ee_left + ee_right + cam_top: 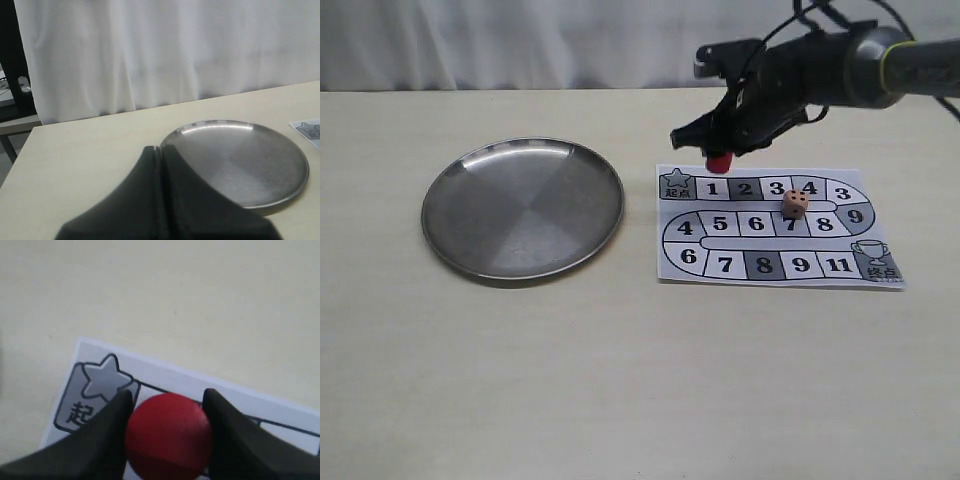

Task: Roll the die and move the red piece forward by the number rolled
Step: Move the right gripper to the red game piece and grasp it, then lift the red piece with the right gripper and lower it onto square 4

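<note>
The right gripper point(719, 153) pinches the red piece point(719, 162), seemingly lifted, over the board's point(762, 265) upper left; the die point(794, 205) sits mid-board. The left gripper point(159, 156) is closed, empty.

On a printed game sheet point(740, 246) lying on the counter point(620, 380) under the right hand point(720, 150), we read the following. Just beside the hand, a grey square bore a star point(102, 380) and the characters 起点. Away from the hand the track ran 1, 2, 3, 4, 3, 9, then back 8, 7, 6, 5, 4, then 6, 7, 8, 9, 11. Farthest from the hand stood a trophy point(871, 250) over 终点. The die point(795, 205) showed black pips that we could not count.
</note>
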